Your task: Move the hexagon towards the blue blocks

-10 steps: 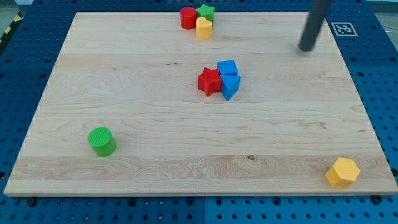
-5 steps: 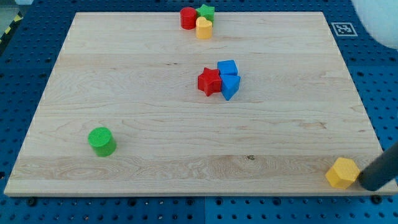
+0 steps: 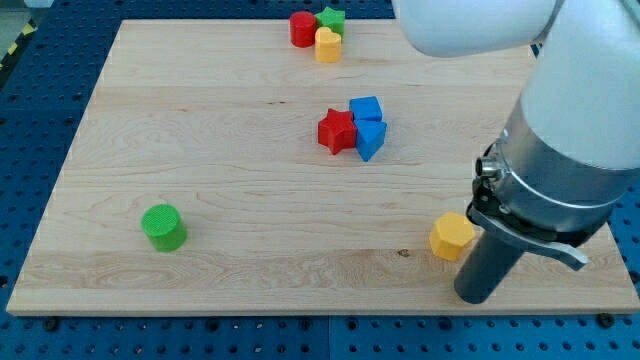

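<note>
The yellow hexagon (image 3: 452, 236) lies on the wooden board near the view's bottom right. My tip (image 3: 478, 296) stands just below and to the right of it, close to or touching its lower right side. Two blue blocks, a cube (image 3: 366, 109) and a second blue block (image 3: 370, 138) right below it, sit at the board's centre. They are up and to the left of the hexagon. A red star (image 3: 337, 131) touches their left side.
A red cylinder (image 3: 303, 28), a green star (image 3: 331, 19) and a yellow block (image 3: 328, 45) cluster at the board's top edge. A green cylinder (image 3: 163, 226) stands at the lower left. My arm's large body (image 3: 570, 150) covers the board's right side.
My tip has swept from the bottom right corner leftward, and the yellow hexagon has slid up and to the left, toward the centre. The arm's body has come into view.
</note>
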Robot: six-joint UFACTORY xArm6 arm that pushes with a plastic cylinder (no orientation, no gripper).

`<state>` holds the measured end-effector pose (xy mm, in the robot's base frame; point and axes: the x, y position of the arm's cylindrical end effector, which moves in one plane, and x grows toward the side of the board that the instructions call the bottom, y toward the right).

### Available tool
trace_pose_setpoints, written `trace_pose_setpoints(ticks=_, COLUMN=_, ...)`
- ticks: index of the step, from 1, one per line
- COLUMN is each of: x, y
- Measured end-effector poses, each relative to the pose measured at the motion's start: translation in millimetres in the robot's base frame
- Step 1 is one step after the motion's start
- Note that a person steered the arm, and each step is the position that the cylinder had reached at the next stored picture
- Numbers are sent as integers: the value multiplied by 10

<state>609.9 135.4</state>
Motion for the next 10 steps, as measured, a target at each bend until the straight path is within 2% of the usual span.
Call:
trace_pose_setpoints(ticks=2, x=-799, y=183)
trace_pose_setpoints(ticks=3, x=-694, y=269)
trace_pose_setpoints(ticks=4, x=-302, y=169)
trace_pose_setpoints(ticks=5, x=-331, y=-182)
trace_pose_setpoints(ticks=6, x=-617, y=8)
trace_pose_setpoints(ticks=7, x=-920, y=434)
trace_pose_setpoints(ticks=8, x=-1024, y=599)
trace_pose_setpoints(ticks=9, x=-686, y=508)
trace_pose_setpoints(ticks=10, x=-382, y=91)
